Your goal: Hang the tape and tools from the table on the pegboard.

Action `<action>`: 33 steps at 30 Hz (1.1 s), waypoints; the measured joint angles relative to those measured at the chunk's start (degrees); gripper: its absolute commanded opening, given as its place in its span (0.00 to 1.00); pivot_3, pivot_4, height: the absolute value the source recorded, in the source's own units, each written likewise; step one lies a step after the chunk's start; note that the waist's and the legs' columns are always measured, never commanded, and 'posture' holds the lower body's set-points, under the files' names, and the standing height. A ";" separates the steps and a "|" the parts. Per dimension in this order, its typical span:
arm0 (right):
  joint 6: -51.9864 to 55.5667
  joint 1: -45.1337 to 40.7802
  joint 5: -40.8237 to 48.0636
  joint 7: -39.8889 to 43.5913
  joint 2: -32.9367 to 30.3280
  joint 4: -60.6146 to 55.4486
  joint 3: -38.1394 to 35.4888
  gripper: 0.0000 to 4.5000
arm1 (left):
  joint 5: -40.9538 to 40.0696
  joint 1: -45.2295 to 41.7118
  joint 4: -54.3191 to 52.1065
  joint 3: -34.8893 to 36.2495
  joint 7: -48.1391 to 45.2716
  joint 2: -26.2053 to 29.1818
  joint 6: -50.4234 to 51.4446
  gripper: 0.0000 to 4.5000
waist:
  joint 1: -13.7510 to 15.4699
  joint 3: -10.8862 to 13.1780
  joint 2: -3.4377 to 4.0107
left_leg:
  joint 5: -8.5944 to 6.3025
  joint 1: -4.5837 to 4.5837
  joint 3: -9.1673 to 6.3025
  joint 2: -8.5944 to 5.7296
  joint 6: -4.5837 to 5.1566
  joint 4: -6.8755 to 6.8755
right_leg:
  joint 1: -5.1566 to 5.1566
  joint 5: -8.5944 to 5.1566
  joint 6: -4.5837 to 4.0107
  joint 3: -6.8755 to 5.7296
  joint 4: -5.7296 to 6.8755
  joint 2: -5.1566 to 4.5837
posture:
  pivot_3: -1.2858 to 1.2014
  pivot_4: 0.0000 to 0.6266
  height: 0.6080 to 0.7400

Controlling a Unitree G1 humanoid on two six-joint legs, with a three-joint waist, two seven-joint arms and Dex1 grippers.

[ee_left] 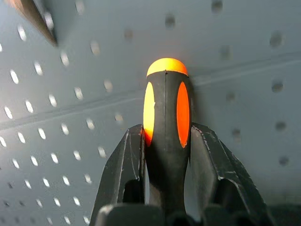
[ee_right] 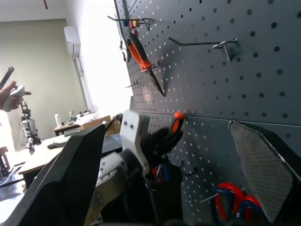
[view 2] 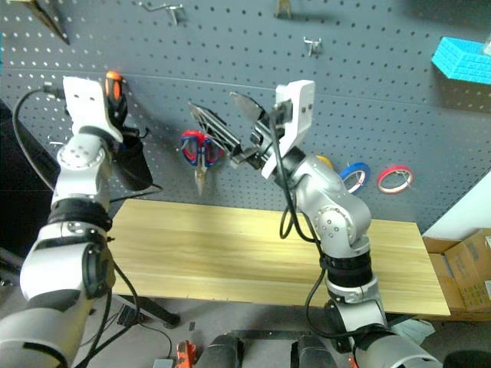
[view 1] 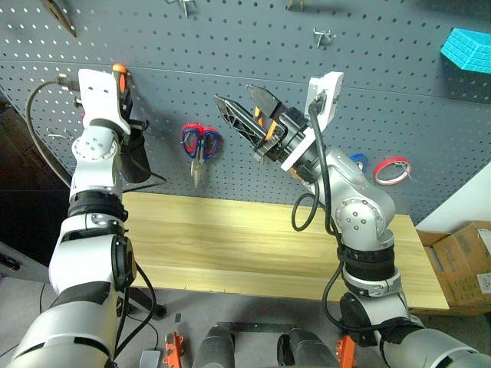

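Both arms are built of glossy white and silver-grey shells joined by black ribbed collars. The left arm [view 1: 92, 222], at the left edge of the frame, has a round white joint cap dotted with small screws and a square white wrist block. The right arm [view 1: 360, 230], right of centre, shows a silver joint disc with screws. Black cables loop along each arm to the wrist. Each gripper carries black fingers; the right gripper [view 1: 242, 115] has broad angular ones with meshed pads.
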 measured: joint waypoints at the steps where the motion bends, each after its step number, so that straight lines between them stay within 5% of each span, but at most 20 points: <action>1: 0.00 0.00 -0.10 -0.20 -0.02 0.00 0.00 1.00 | -0.20 0.91 0.00 0.00 0.04 -0.20 0.01 0.21 | 0.00 0.00 0.00 | 0.00 0.00 -0.01 0.00 0.00 0.00 | 0.00 0.00 0.00 -0.01 0.01 0.00 | 0.59 0.07 1.00; 2: 0.00 0.00 -0.17 -0.25 -0.03 0.00 0.01 1.00 | -0.39 1.41 -0.05 0.01 0.10 -0.32 0.09 0.21 | 0.01 0.00 0.00 | 0.00 -0.01 -0.02 0.00 0.00 0.01 | 0.00 0.00 -0.01 -0.02 0.01 0.01 | 0.59 0.07 1.00; 12: 0.01 0.06 -0.28 -0.59 -0.17 0.00 0.62 1.00 | -2.92 5.98 -9.44 0.48 0.23 -1.05 3.78 0.96 | 0.03 0.00 0.00 | 0.00 0.06 -0.02 -0.01 0.00 0.15 | 0.01 0.01 -0.02 0.00 0.33 0.01 | 0.59 0.08 1.00; 17: 0.01 0.13 -0.41 -0.56 -0.66 -0.01 1.04 1.00 | -4.18 7.31 -15.59 0.81 0.32 -1.12 7.46 0.98 | -0.05 0.01 0.01 | 0.00 0.12 -0.06 -0.01 0.01 0.40 | 0.01 0.00 -0.02 0.00 0.65 0.03 | 0.59 0.08 1.00; 25: -1.88 9.99 -9.49 3.26 -14.27 -7.48 5.75 1.00 | -7.71 18.97 -52.95 -1.91 -2.51 -5.07 18.82 0.98 | 0.09 0.03 0.15 | -0.01 0.56 0.00 -0.06 0.02 0.69 | 0.90 -0.15 0.19 0.09 0.01 -0.04 | 0.59 0.09 1.00; 33: -7.17 34.64 -24.43 -4.99 -19.03 -12.13 6.42 1.00 | -9.09 48.35 -73.60 -8.52 1.48 -17.96 35.04 0.98 | -1.21 -0.74 0.89 | -0.04 1.62 0.40 -0.06 0.04 -0.03 | 1.61 -0.52 -0.11 0.44 -0.33 -0.14 | 0.58 0.08 1.00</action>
